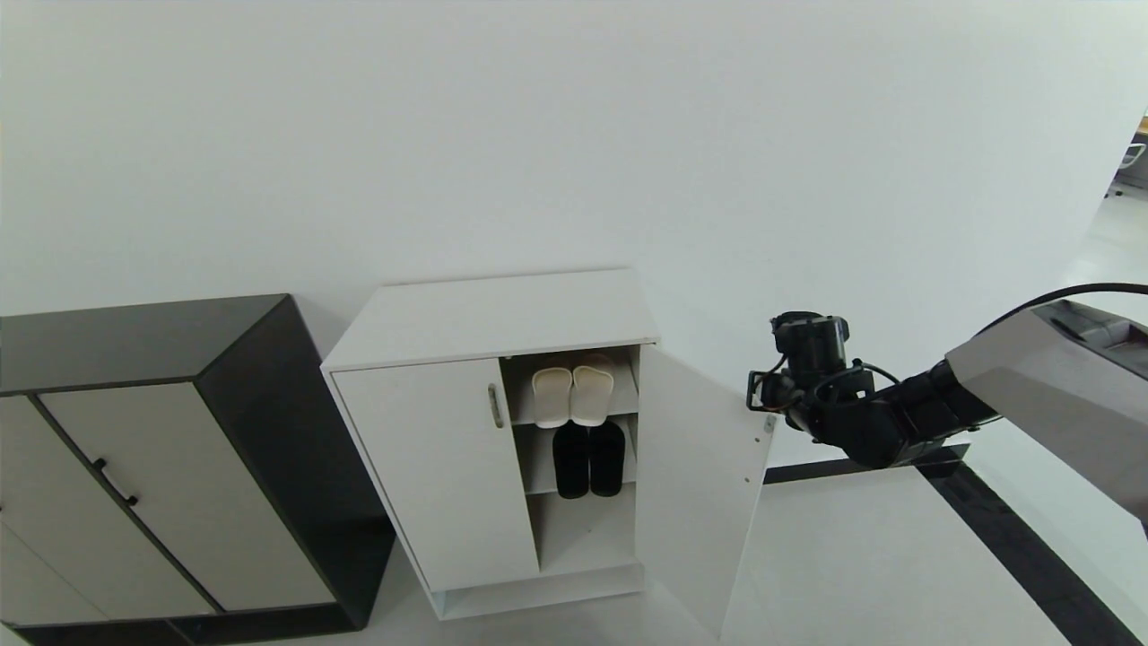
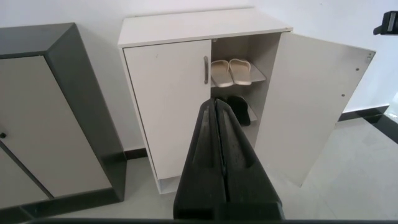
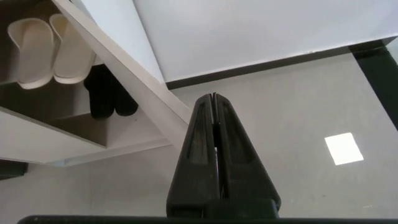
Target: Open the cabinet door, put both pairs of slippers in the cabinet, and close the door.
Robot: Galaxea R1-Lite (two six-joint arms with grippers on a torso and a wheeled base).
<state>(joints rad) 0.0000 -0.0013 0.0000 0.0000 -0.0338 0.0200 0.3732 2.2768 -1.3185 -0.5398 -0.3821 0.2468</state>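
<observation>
Cabinet door [image 1: 700, 475] stands open. Right gripper [image 3: 214, 99], arm stretched forward, sits just beside the door's 3 o'clock edge, jaws pressed together. Left gripper [image 2: 217, 102] jaws likewise closed.

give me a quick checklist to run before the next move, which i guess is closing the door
1. white slippers inside the cabinet, top shelf: ok
2. black slippers on the shelf below: ok
3. slippers tucked behind the front edge, out of the door's swing: cannot tell
4. right door closed: not ok, it stands wide open
5. right end effector shut and beside the door's upper free edge: ok; touching the door: cannot tell
6. left end effector shut and well back from the cabinet: ok
</observation>
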